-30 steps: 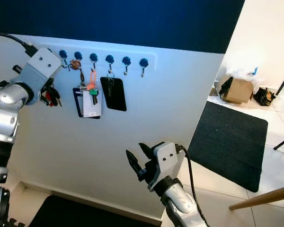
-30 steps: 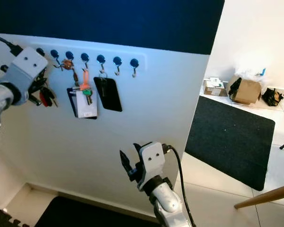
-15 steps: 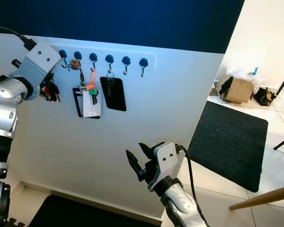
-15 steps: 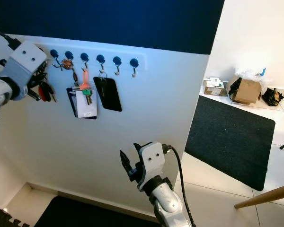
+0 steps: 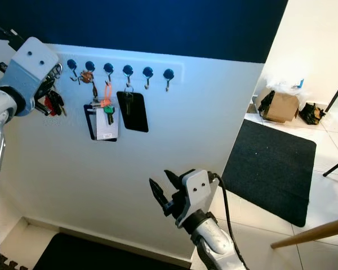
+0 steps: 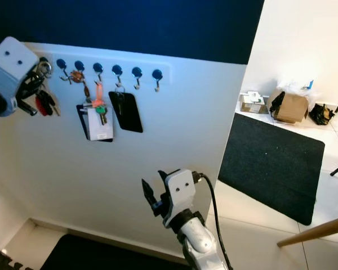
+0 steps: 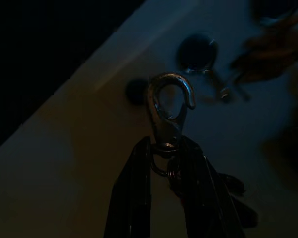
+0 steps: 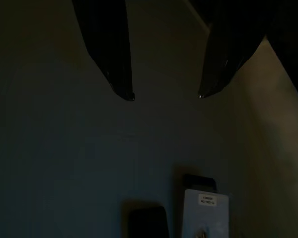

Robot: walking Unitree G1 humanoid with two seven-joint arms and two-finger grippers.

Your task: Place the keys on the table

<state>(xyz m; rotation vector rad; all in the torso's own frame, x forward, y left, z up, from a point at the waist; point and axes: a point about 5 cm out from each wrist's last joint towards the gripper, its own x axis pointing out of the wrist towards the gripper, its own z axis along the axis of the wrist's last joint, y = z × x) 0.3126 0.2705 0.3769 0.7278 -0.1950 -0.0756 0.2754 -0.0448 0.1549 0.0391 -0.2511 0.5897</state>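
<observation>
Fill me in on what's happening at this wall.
The left gripper is shut on a bunch of keys, pinching it just below its metal clasp, which is off the hooks. It holds the bunch up beside the left end of the hook rail. Other keys and tags hang on the rail. The right gripper is open and holds nothing, low in front of the white wall.

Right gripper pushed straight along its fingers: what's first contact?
Most likely the white wall. The right gripper, jaws open, points at bare wall below the hanging black tag. The gap to the wall is unclear.
</observation>
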